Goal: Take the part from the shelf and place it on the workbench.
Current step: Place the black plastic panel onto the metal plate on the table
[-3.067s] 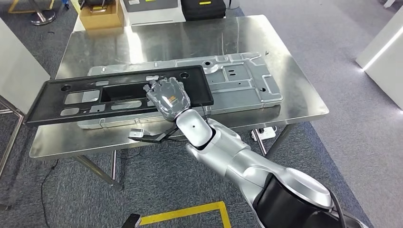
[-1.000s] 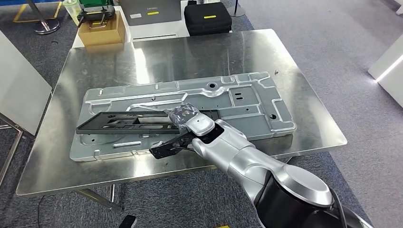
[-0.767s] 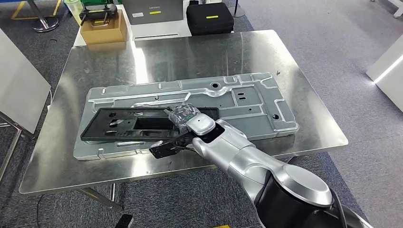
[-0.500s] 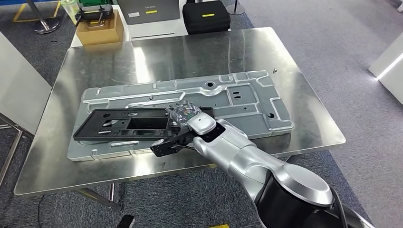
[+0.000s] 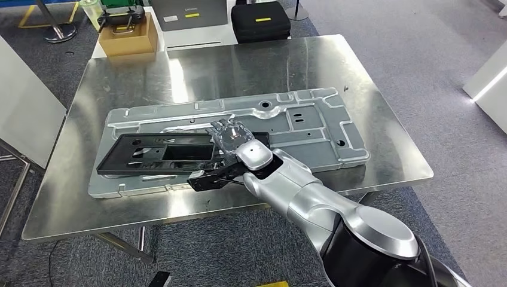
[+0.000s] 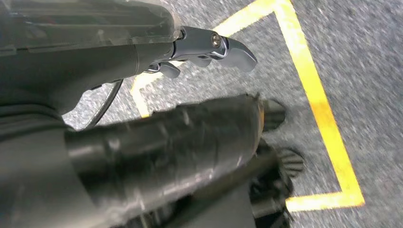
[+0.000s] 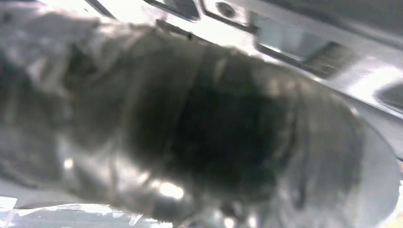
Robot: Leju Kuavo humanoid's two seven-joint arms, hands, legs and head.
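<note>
Black part (image 5: 173, 152) lies flat on the grey metal panel (image 5: 299, 122) on the workbench (image 5: 239, 60). Right hand (image 5: 232, 134) sits over the part's right end, fingers fanned wide, holding nothing; its wrist view is blurred. Left hand (image 6: 209, 47) hangs over grey carpet with yellow tape (image 6: 323, 118), whether it's closed I can't tell. Cardboard box (image 5: 127, 37) and black case (image 5: 260, 21) behind the bench; labels too small to read.

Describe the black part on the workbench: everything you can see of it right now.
The black part is a long, flat, matte rectangular frame, plastic-looking, with several cutouts and one large central opening. It lies flat on the grey stamped metal panel. Its right end is hidden under the right hand, whose fingers look spread; contact cannot be told.
</note>
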